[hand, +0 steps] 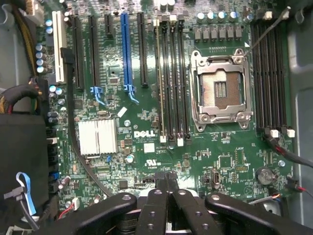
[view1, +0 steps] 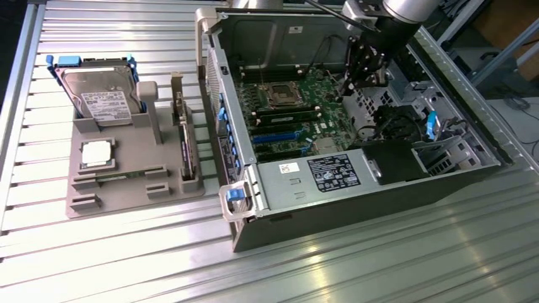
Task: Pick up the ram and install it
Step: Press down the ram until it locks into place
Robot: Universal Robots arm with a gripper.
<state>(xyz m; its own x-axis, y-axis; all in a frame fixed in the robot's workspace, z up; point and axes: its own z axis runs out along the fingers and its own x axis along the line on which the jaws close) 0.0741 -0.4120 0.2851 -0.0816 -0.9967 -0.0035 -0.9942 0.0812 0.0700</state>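
Observation:
The ram [view1: 123, 176] is a thin dark-green stick lying flat in the front holders of the grey tray [view1: 118, 205], at the exterior view's left. My gripper [view1: 362, 82] hangs far from it, over the open computer case [view1: 337, 183] and above the motherboard [hand: 146, 147]. In the wrist view my gripper [hand: 167, 182] is shut with nothing between its black fingers [hand: 155, 205]. Long black memory slots [hand: 171, 78] run beside the open CPU socket [hand: 220, 90], and more slots [hand: 271, 73] lie on its other side.
The tray also holds a hard drive [view1: 101, 95], a square silver CPU [view1: 97, 153] and an upright expansion card [view1: 183, 136]. Inside the case are a silver-grey power supply box [view1: 332, 172], blue latches [view1: 433, 123], cables and a silver heatsink [hand: 97, 137].

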